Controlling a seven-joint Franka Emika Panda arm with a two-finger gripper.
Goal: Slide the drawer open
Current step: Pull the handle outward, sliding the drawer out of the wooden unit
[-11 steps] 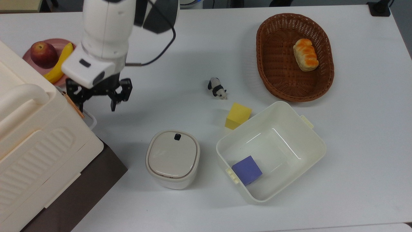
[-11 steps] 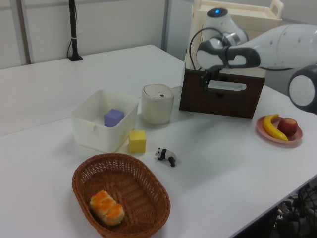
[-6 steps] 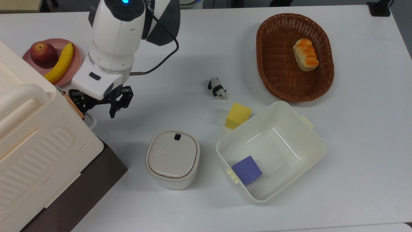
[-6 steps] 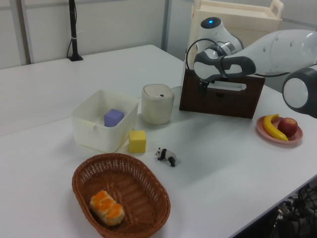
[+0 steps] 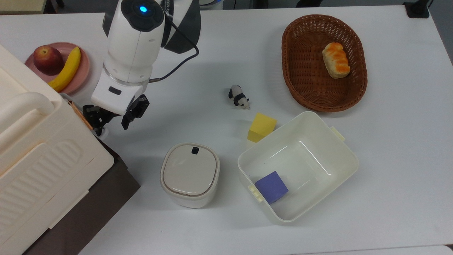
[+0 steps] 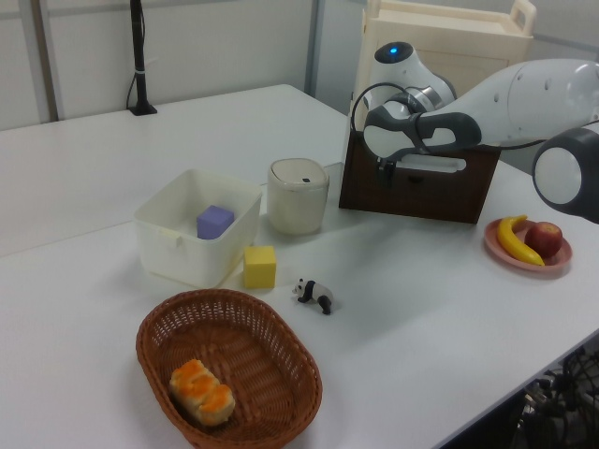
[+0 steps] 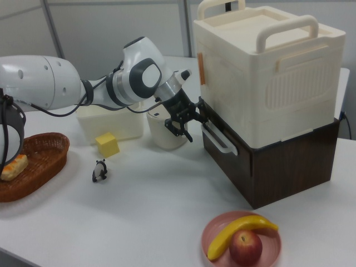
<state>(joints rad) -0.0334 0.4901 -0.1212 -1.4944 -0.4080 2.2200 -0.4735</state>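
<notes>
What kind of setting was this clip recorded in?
Most likely a robotics lab tabletop: a white table holds staged props, such as a toy panda and a wicker basket, while the end effector sits at the drawer.

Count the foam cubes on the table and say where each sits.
2. The yellow cube stands on the table, right beside the white tub. The purple cube lies inside that tub. None seems hidden.

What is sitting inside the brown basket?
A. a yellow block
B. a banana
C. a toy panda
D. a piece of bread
D: the bread lies alone in the brown basket; the other things are out on the table.
</notes>
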